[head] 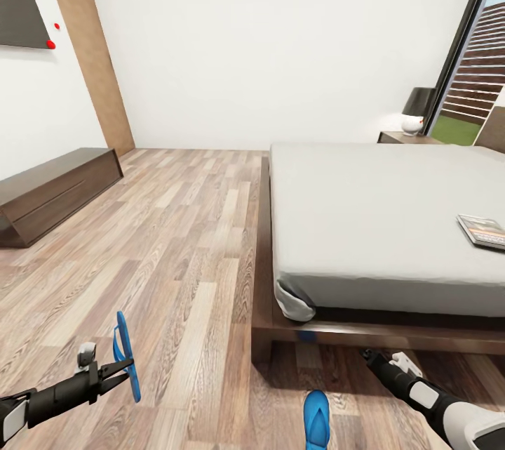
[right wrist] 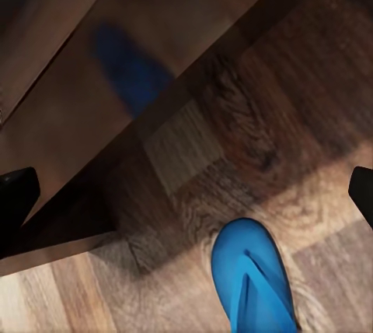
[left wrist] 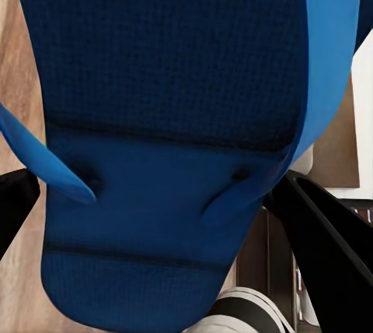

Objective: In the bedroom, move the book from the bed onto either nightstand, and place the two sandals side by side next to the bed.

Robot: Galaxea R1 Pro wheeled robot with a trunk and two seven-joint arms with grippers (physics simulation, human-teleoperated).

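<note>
My left gripper (head: 118,371) is shut on one blue sandal (head: 127,354), which hangs on edge above the floor at the lower left. In the left wrist view the sandal's sole (left wrist: 171,115) sits between the black fingers (left wrist: 330,243). The second sandal (head: 316,419) lies flat on the floor near the bed's foot; it shows below the open right gripper (right wrist: 186,193) as a blue toe end (right wrist: 252,280). In the head view the right gripper (head: 367,355) hovers by the bed frame (head: 280,327). The book (head: 483,231) lies on the mattress at the right. A nightstand (head: 403,137) stands beyond the bed.
A long low dark bench (head: 56,190) runs along the left wall. A dark-shaded lamp (head: 418,110) stands on the nightstand, with the tall window (head: 477,71) behind it. Wide wood-plank floor (head: 189,239) lies between the bench and the bed.
</note>
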